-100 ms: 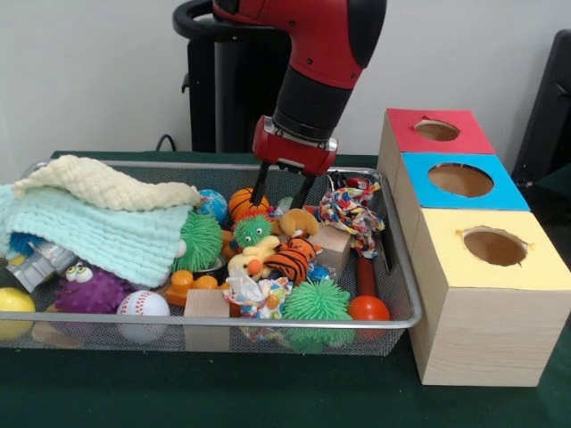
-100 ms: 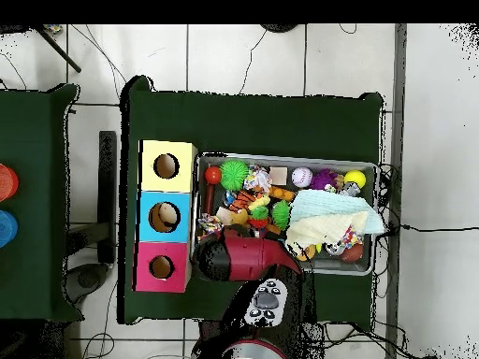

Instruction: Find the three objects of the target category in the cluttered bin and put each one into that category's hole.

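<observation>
Green cloth of the desk (image 1: 268,392) sits closest to my front camera, bare along its front strip. On it, largest first: the wire mesh bin (image 1: 223,321), crammed with toys, and just right of it a row of three wooden boxes. Yellow-topped box (image 1: 495,285) is nearest, blue-topped box (image 1: 459,183) in the middle, red-topped box (image 1: 435,132) farthest; each has one round hole in its lid. No writing, brand or label legible on anything I can see.

My red and black arm (image 1: 312,62) comes down over the bin's far side. The claw (image 1: 282,189) shows two dark fingers spread moderately apart, tips low among the toys beside the small orange basketball (image 1: 245,203). I see nothing held between them; whether a tip touches the ball I cannot tell.

Bin contents, by size: pale green knitted blanket (image 1: 98,232) over the left half with a cream blanket (image 1: 98,185) on top; knotted rope toy (image 1: 352,212) at right; green spiky ball (image 1: 318,303) at the front rim; purple spiky creature (image 1: 89,290); tiger-striped plush (image 1: 287,259); baseball (image 1: 143,308); yellow ball (image 1: 16,303) at far left; orange-red ball (image 1: 368,309) at front right.

Which category is the target I cannot tell from the views.
</observation>
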Robot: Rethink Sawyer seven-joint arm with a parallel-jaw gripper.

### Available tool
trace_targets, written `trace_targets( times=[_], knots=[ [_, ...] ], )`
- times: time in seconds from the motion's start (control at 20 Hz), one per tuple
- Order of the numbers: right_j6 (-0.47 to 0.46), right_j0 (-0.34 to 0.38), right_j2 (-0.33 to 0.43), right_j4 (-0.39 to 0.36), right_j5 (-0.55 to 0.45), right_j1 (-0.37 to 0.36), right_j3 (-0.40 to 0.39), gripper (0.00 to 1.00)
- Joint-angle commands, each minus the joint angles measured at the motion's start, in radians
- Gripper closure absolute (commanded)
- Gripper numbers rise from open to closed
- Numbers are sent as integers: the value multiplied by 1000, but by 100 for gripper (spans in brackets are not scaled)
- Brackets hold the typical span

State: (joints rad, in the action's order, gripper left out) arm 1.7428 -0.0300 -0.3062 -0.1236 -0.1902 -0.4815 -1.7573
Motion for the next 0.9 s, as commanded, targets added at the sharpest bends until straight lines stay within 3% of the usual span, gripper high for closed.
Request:
trace_targets(
  times=[0.05, 0.2, 0.9],
  knots=[
    [146, 20, 41, 24, 7, 23, 81, 0],
    [134, 37, 67, 24, -14, 13, 67, 0],
    [132, 23, 53, 12, -4, 6, 60, 0]
  ],
)
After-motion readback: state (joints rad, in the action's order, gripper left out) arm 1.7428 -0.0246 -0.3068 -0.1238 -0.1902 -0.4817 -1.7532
